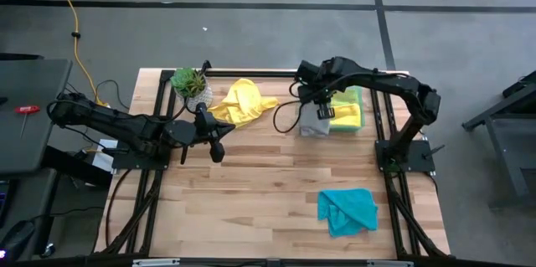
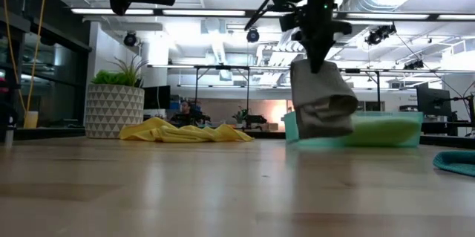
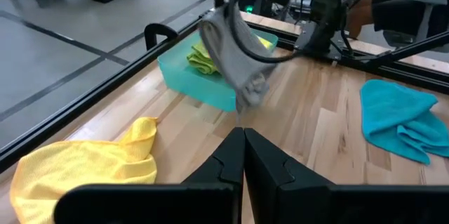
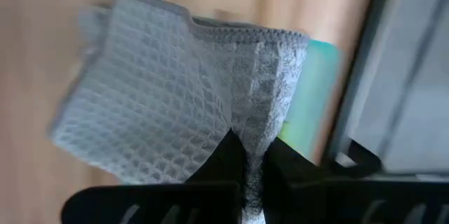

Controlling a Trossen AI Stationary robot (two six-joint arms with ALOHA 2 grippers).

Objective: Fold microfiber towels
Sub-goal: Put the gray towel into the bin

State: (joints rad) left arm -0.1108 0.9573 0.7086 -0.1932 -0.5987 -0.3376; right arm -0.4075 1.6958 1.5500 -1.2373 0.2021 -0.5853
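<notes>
Left gripper: hanging over the wooden table left of centre, jaws pressed together on nothing.
Potted plant: standing at the far left corner of the table.
Yellow towel: lying crumpled just beside the plant, flat on the wood.
Right gripper: pinching the grey towel by its upper edge, jaws clamped on the fabric.
Grey towel: dangling folded above the table, just in front of the green tray.
Green tray: sitting at the far right, holding lime and yellow cloths.
Teal towel: lying bunched near the right front, well apart from both grippers.
</notes>
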